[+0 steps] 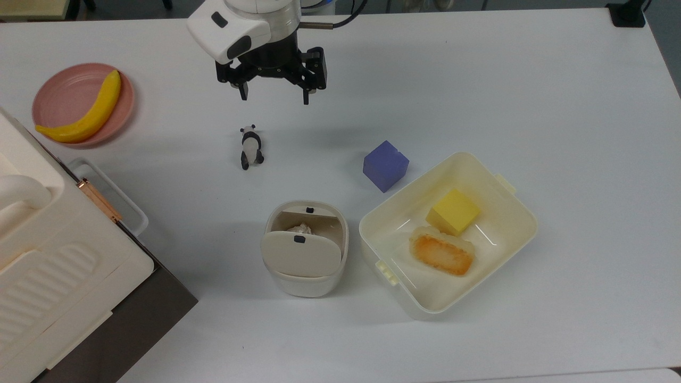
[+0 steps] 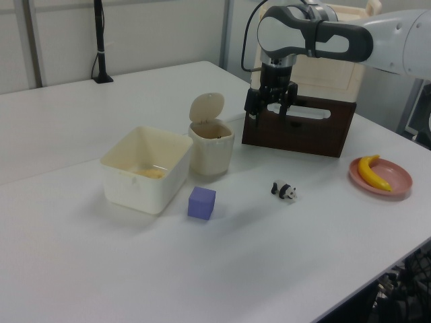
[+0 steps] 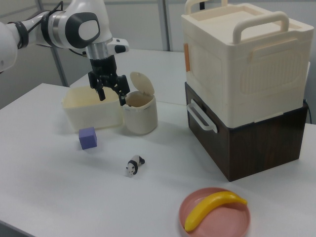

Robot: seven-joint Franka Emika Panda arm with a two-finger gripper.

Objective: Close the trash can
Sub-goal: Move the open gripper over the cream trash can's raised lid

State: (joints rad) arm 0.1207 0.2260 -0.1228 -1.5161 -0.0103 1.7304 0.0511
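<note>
The trash can (image 1: 304, 247) is a small cream bin standing on the white table, just to the top view's left of a larger cream container. Its hinged lid (image 1: 301, 255) is raised upright, and crumpled white paper shows inside. From the side, the lid (image 2: 206, 108) stands above the bin (image 2: 211, 148). My gripper (image 1: 275, 97) hangs open and holds nothing, well apart from the bin toward the top view's upper edge. It appears in the air beside the bin in the left view (image 2: 268, 116) and the right view (image 3: 112, 98).
A panda figurine (image 1: 251, 147) lies between gripper and bin. A purple cube (image 1: 385, 165) sits by the open cream container (image 1: 447, 290) holding a yellow block and food. A pink plate (image 1: 64, 96) carries a banana (image 1: 88, 114). A big white ribbed appliance (image 1: 48, 255) stands on a brown box.
</note>
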